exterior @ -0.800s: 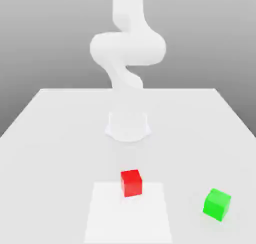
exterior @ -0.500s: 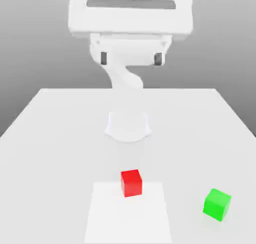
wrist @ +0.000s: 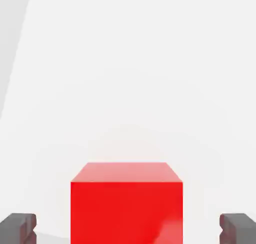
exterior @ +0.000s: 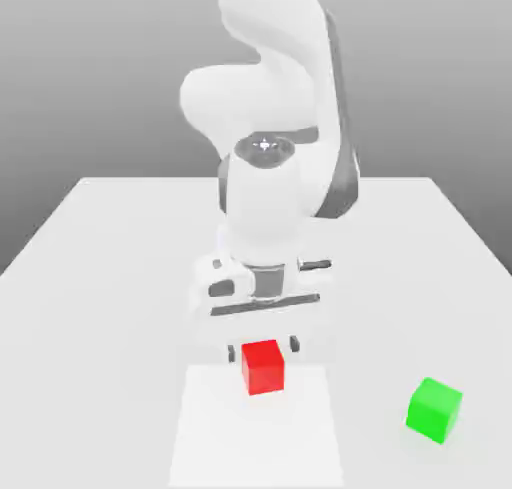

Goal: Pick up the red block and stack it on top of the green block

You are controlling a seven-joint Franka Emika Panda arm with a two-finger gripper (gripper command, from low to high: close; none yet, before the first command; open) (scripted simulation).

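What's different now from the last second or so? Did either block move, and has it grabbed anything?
The arm has swung down: its gripper now hangs just above and behind the red block, jaws open either side of it in the hand view, with gaps both sides. Nothing is grasped yet. The red block and the green block sit where they were on the table.

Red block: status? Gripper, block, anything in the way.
Gripper open, fingertips either side of red block, not touching. Red block on table. Green block apart, to exterior view's right. Nothing between them.
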